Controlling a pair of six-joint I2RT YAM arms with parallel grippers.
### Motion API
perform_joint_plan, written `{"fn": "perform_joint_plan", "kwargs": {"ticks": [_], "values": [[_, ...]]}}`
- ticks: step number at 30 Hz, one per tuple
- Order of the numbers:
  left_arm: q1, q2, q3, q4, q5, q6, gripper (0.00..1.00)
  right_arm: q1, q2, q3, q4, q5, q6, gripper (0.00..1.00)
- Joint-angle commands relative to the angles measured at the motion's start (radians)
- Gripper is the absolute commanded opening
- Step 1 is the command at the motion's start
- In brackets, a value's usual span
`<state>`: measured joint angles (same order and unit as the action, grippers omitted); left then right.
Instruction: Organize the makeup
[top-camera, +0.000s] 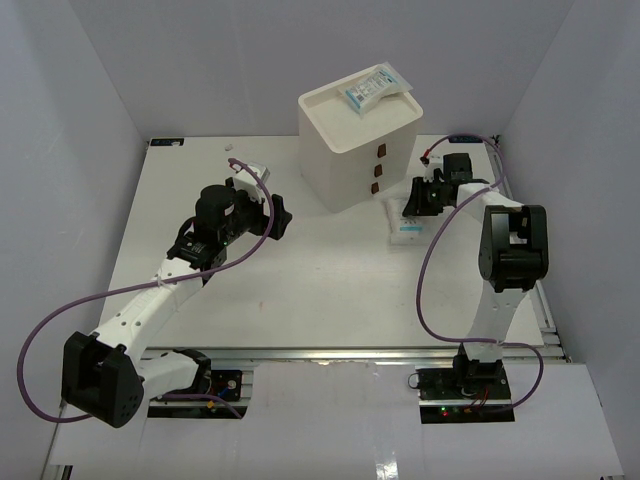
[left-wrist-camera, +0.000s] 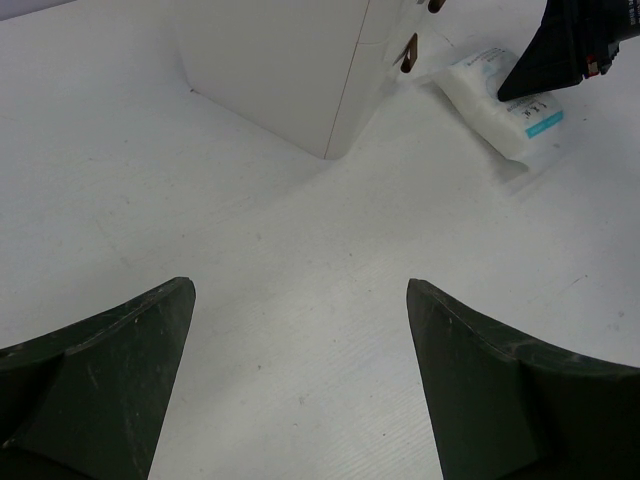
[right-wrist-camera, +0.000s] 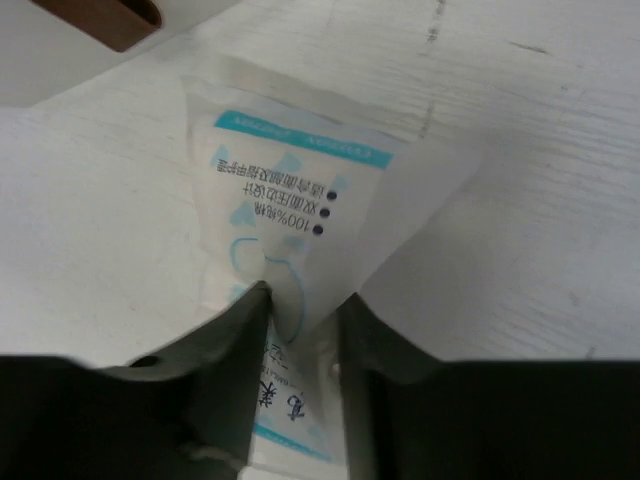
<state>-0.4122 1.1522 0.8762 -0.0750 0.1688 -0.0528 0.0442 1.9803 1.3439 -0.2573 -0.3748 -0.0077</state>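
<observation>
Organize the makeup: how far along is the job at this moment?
Done: one blue-print sachet lies on top of the drawer box. In hand: the right gripper pinches a second sachet lying on the table beside the box. Left: stowing it. The left gripper hangs open and empty.

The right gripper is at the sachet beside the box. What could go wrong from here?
The right gripper pinches only a narrow fold of the sachet; it may slip out when lifted. The box stands close beside, so a lift could bump its handle.
</observation>
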Motion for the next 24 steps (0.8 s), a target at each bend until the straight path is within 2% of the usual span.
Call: {"fn": "perform_joint_plan", "kwargs": {"ticks": [1,3,4,8,12,14,18,21,24], "values": [[0.004,-0.01,0.02,0.009,0.014,-0.002,0.98,-0.026,0.006,0.025,-0.015,-0.068,0.002,0.25],[0.004,-0.011,0.02,0.009,0.014,-0.004,0.98,-0.037,-0.007,0.01,-0.017,-0.098,-0.001,0.1],[0.004,-0.011,0.02,0.009,0.014,-0.004,0.98,-0.058,-0.019,0.005,-0.018,-0.114,-0.005,0.08],[0.004,-0.016,0.018,0.009,0.014,-0.004,0.98,-0.093,-0.106,-0.052,-0.017,-0.202,-0.033,0.08],[0.004,-0.019,0.02,0.009,0.017,-0.007,0.98,-0.098,-0.287,-0.09,-0.017,-0.339,-0.103,0.08],[0.004,-0.02,0.021,0.009,0.021,-0.007,0.98,-0.08,-0.391,-0.09,-0.017,-0.398,-0.139,0.08],[0.004,-0.023,0.02,0.009,0.019,-0.007,0.98,0.023,-0.554,-0.049,0.062,-0.378,-0.137,0.08],[0.004,-0.017,0.017,0.009,0.011,-0.007,0.98,0.1,-0.553,0.028,0.182,-0.296,-0.061,0.08],[0.004,-0.007,0.015,0.009,-0.001,-0.003,0.98,0.158,-0.421,0.223,0.235,-0.241,-0.011,0.08]]}}
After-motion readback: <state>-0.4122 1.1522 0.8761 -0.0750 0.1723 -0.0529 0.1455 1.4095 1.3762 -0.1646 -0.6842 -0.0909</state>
